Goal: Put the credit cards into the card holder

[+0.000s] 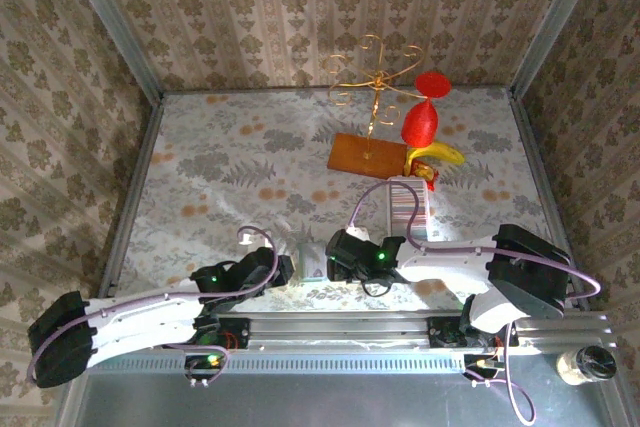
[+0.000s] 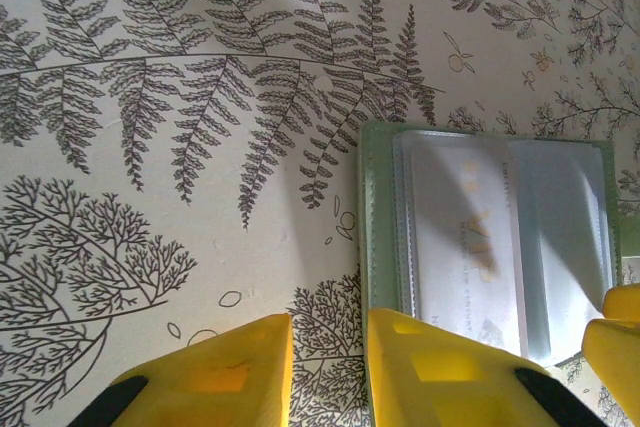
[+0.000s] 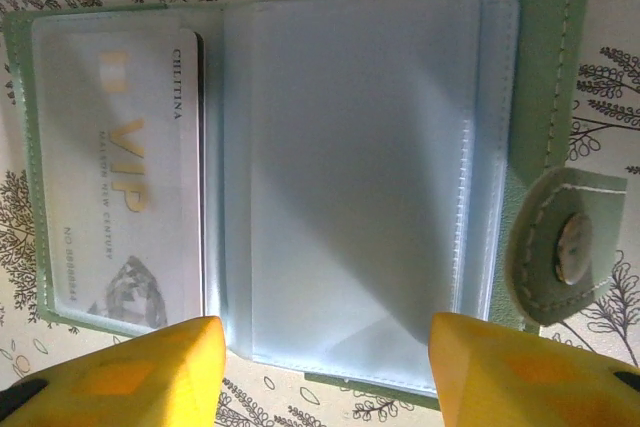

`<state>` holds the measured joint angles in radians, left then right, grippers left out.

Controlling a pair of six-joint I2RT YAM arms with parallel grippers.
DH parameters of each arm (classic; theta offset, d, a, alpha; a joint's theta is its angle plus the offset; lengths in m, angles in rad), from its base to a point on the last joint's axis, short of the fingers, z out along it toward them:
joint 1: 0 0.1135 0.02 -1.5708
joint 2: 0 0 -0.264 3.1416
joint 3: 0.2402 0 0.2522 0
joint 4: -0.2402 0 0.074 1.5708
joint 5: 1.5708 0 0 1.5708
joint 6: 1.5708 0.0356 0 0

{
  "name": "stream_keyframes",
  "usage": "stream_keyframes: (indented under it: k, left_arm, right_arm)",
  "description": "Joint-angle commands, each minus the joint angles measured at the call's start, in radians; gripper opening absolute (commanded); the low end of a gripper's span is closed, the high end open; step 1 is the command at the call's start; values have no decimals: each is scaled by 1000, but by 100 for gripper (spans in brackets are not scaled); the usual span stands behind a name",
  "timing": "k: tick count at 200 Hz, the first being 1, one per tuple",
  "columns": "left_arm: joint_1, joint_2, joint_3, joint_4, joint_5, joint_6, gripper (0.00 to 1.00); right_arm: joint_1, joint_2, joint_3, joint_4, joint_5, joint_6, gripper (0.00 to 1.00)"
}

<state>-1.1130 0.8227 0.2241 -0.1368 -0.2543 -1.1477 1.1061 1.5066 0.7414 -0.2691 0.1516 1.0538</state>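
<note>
Card holder (image 1: 310, 263) lies open flat on the fern-print cloth (image 2: 150, 147); in the top view I see it between the two grippers.

Left gripper (image 1: 290, 269) is at the card holder's left edge. On the left wrist cam its yellow fingers (image 2: 450, 372) stand a narrow gap apart with only cloth showing between them, so released and gripping nothing; the inner finger overlaps the card holder's (image 2: 490, 237) green stitched border. I can't tell whether it presses down or just hovers.

Right gripper (image 1: 332, 259) comes in from the card holder's right side. On the right wrist cam its fingers (image 3: 120, 377) are spread wide over the near edge of the card holder (image 3: 350, 177), released and clamping nothing. Their tips also show at the edge of the left wrist cam (image 2: 618, 342), just beside the card holder's far corner.

Inside the card holder, one credit card (image 3: 120, 187) with gold "VIP" lettering sits in the left clear sleeve; the middle sleeves look bare; the snap tab (image 3: 560, 247) hangs off the right side.

White ribbed tray (image 1: 404, 205) sits beyond the card holder and a bit to its right; I can't make out separate cards in it. Wooden board (image 1: 365, 155), gold wire stand (image 1: 378, 72) and banana (image 1: 440, 154) are further back from the card holder, well apart.
</note>
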Motion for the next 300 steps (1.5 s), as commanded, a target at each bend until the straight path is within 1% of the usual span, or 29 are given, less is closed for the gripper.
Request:
stream_keyframes:
  k: [1, 50, 80, 139, 195, 222, 300]
  left_arm:
    - [-1, 14, 26, 26, 13, 22, 25]
    - [-1, 57, 24, 46, 15, 11, 22]
    - [-1, 90, 25, 56, 22, 4, 19]
    - [-1, 166, 15, 133, 45, -7, 15]
    - [-1, 190, 0, 162, 51, -27, 11]
    - [-2, 148, 4, 113, 25, -47, 6]
    - [-5, -108, -21, -96, -75, -70, 4]
  right_arm:
    - [-2, 24, 18, -31, 24, 18, 58]
    - [-2, 56, 27, -2, 3, 18, 62]
    - [-2, 69, 30, 75, -29, 32, 62]
    - [-3, 91, 39, 179, -68, 69, 60]
    - [-2, 58, -19, 340, -85, 121, 58]
    - [-2, 68, -22, 352, -93, 133, 58]
    - [-1, 78, -34, 409, -101, 161, 58]
